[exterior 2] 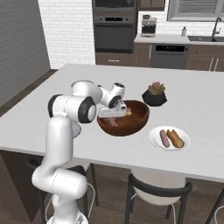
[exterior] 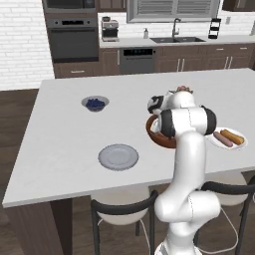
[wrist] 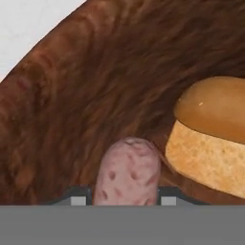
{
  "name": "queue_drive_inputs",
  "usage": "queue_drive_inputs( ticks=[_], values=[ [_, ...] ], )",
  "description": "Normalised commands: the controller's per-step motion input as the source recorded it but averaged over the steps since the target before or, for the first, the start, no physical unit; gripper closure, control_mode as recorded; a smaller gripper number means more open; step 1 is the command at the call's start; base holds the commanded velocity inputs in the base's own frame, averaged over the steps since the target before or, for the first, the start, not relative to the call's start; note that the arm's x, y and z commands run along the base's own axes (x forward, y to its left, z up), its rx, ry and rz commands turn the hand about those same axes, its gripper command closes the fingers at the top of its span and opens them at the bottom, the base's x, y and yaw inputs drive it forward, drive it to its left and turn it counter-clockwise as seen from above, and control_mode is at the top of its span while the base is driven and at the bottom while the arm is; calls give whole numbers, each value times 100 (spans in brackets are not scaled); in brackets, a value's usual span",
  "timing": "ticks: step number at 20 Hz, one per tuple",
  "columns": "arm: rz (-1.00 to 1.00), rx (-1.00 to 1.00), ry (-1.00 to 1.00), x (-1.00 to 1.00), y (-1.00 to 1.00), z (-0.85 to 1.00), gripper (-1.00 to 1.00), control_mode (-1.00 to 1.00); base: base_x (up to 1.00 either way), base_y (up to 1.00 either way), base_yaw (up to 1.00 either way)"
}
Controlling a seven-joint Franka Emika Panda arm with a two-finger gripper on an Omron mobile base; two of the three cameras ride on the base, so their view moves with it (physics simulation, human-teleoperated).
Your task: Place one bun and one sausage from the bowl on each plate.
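The large round reddish-brown wooden bowl (exterior 2: 124,118) is sitting on the pale worktop (exterior: 64,124), and the tool (wrist: 123,201) is reaching down inside it. In the hand view a short pinkish-brown sausage (wrist: 127,172) is lying between the two dark fingertips (wrist: 77,200), which are standing at either side of it at 6 o'clock; whether they are pressing on it or just flanking it I cannot tell. A golden-tan bun with a toasted top (wrist: 213,134) is lying in the same bowl at about 3 o'clock from the sausage, just beside it.

The glossy white round plate (exterior 2: 157,139), at 4 o'clock from the bowl in the right base view, is carrying a second sausage (exterior 2: 164,138) and a second bun (exterior 2: 176,138) side by side. The pale grey-blue round plate (exterior: 118,157) is lying at 8 o'clock from the bowl in the left base view with nothing on it. A small grey bowl (exterior: 95,103) is holding dark blueberries (exterior: 95,104) at 10 o'clock from the wooden bowl.

The right base view is showing a dark faceted pot with a reddish plant (exterior 2: 154,95) behind the wooden bowl at 1 o'clock; in the left base view the arm is covering most of both
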Motion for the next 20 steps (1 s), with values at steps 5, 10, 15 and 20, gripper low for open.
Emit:
queue_drive_inputs(
  ticks=[5, 10, 15, 20],
  values=[
    [1, 0, 1, -12, 2, 13, 100, -100, 0, 0, 0],
    [-3, -1, 0, -64, 41, 53, 100, -100, 0, 0, 0],
    [-15, -4, 6, -99, 98, 18, 100, -100, 0, 0, 0],
    [-23, -14, 1, -58, 100, 2, 100, -100, 0, 0, 0]
  ],
)
